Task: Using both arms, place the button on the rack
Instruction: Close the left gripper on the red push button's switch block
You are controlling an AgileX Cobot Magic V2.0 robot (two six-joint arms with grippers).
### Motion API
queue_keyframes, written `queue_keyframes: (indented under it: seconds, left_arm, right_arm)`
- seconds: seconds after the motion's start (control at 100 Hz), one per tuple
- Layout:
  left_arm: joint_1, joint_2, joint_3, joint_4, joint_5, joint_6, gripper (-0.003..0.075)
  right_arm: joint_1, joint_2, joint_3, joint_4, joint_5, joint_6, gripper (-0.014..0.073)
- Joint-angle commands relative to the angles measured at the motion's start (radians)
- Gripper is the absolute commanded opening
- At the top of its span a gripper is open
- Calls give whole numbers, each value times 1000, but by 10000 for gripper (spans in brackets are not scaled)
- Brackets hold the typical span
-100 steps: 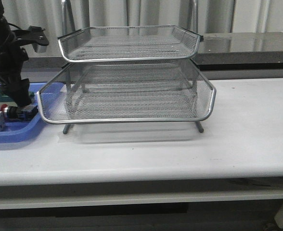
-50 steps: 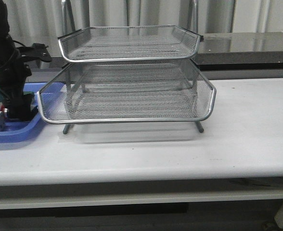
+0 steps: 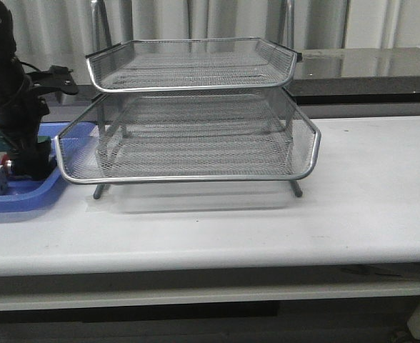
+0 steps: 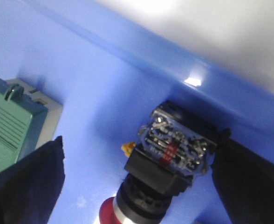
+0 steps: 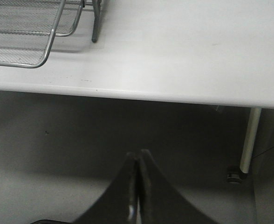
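Only left tool and exterior views show button.

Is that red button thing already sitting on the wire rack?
No, the button lies in the blue tray between the left gripper's open fingers, and the rack holds nothing.

Left arm: matte black throughout, bulky rounded segments, irregular outline. Thin black cable loops out beside upper segment. Flat angular black bracket projects sideways from wrist region. Left gripper: two dark fingers, matte black, broad flat faces, straight angular edges; surface plain, markings not discernible. Right gripper: two black fingers, smooth, curved outer edges flaring wide at base, tapering to narrow tips. Screws discernible only in left tool view.
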Motion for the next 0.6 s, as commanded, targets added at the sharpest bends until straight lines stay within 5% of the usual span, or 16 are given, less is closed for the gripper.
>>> queue_keyframes:
  seconds: [0.0, 0.33, 0.59]
  left_arm:
    - [-4, -42, -30, -6, -32, -11, 618]
    - [-4, -12, -30, -10, -10, -13, 599]
    - [-4, -12, -30, -8, -10, -13, 244]
  right_arm:
    - [1, 6, -33, -8, -57, 1, -70]
    - [1, 6, -33, -8, -57, 1, -70]
    - [1, 6, -33, -8, -57, 1, -70]
